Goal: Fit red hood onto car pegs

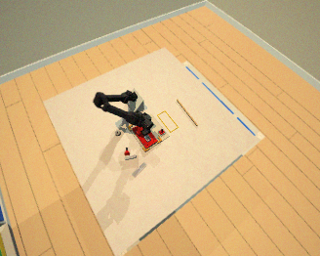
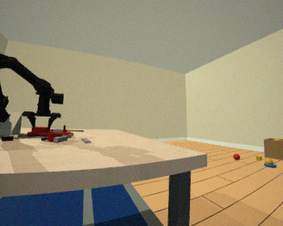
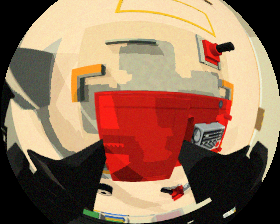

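The red hood (image 1: pixel 146 140) (image 2: pixel 39 132) (image 3: pixel 146 128) lies low at the table, filling the middle of the wrist view. My gripper (image 1: pixel 144 128) (image 2: pixel 42 117) (image 3: pixel 143 142) stands straight over it, and its two dark fingers are shut on the hood's left and right sides. Just beyond the hood in the wrist view I see a grey shadow (image 3: pixel 153 62) between the orange jig corners (image 3: pixel 86 78). A small grey block with a grille (image 3: pixel 208 136) shows at the hood's right edge. The pegs are hidden.
A yellow outlined rectangle (image 1: pixel 167 121) (image 3: pixel 165 3) and a thin wooden stick (image 1: pixel 186 112) lie beyond the jig. A small red part (image 1: pixel 127 152), another red part (image 1: pixel 161 131) (image 3: pixel 211 50) and a grey bar (image 1: pixel 139 170) (image 2: pixel 85 141) lie nearby. The arm's base (image 1: pixel 128 100) stands behind.
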Tool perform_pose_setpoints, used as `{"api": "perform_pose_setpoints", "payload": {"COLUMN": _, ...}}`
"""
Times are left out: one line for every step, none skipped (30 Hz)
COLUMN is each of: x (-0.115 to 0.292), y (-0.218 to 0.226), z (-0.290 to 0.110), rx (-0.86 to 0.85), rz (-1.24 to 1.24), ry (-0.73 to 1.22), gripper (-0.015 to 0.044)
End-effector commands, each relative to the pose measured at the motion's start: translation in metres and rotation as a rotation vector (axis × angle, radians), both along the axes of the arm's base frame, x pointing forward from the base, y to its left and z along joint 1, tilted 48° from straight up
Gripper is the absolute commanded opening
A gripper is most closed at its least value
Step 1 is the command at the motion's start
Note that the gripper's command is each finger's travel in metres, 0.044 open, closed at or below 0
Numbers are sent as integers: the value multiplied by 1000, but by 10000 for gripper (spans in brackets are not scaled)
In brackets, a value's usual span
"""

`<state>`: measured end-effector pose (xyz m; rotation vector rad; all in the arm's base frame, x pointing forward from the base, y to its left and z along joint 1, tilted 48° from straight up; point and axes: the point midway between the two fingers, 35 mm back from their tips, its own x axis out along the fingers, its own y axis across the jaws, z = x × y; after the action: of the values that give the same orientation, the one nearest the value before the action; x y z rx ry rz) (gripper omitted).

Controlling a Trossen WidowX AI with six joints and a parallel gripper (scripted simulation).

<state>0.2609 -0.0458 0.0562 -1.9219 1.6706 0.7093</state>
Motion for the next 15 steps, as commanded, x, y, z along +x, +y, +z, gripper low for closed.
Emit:
{"api": "perform_pose_setpoints", "payload": {"x": 0, "y": 1, "z": 1, "rx": 0, "rz": -1, "ry": 0, "gripper": 144}}
{"api": "perform_pose_setpoints", "payload": {"x": 0, "y": 2, "z": 2, "rx": 0, "rz": -1, "ry": 0, "gripper": 117}}
{"api": "perform_pose_setpoints", "payload": {"x": -1, "y": 3, "z": 3, "rx": 0, "rz": -1, "ry": 0, "gripper": 91}}
{"api": "perform_pose_setpoints", "payload": {"x": -1, "y": 4, "z": 4, "rx": 0, "rz": -1, "ry": 0, "gripper": 65}}
{"api": "perform_pose_setpoints", "payload": {"x": -1, "y": 5, "z": 4, "rx": 0, "rz": -1, "ry": 0, "gripper": 39}}
{"api": "perform_pose_setpoints", "payload": {"x": -1, "y": 6, "z": 5, "rx": 0, "rz": -1, "ry": 0, "gripper": 12}}
{"api": "perform_pose_setpoints", "payload": {"x": -1, "y": 7, "z": 6, "rx": 0, "rz": -1, "ry": 0, "gripper": 0}}
{"api": "perform_pose_setpoints", "payload": {"x": -1, "y": 8, "z": 7, "rx": 0, "rz": -1, "ry": 0, "gripper": 0}}
{"api": "perform_pose_setpoints", "payload": {"x": -2, "y": 10, "z": 9, "rx": 1, "rz": -1, "ry": 0, "gripper": 0}}
{"api": "perform_pose_setpoints", "payload": {"x": -2, "y": 11, "z": 10, "rx": 1, "rz": -1, "ry": 0, "gripper": 0}}
{"api": "perform_pose_setpoints", "payload": {"x": -2, "y": 13, "z": 11, "rx": 1, "rz": -1, "ry": 0, "gripper": 0}}
{"api": "perform_pose_setpoints", "payload": {"x": -2, "y": 14, "z": 13, "rx": 1, "rz": -1, "ry": 0, "gripper": 0}}
{"api": "perform_pose_setpoints", "payload": {"x": -2, "y": 16, "z": 14, "rx": 1, "rz": -1, "ry": 0, "gripper": 0}}
{"api": "perform_pose_setpoints", "payload": {"x": -3, "y": 18, "z": 16, "rx": 1, "rz": -1, "ry": 0, "gripper": 0}}
{"api": "perform_pose_setpoints", "payload": {"x": -3, "y": 20, "z": 17, "rx": 1, "rz": -1, "ry": 0, "gripper": 0}}
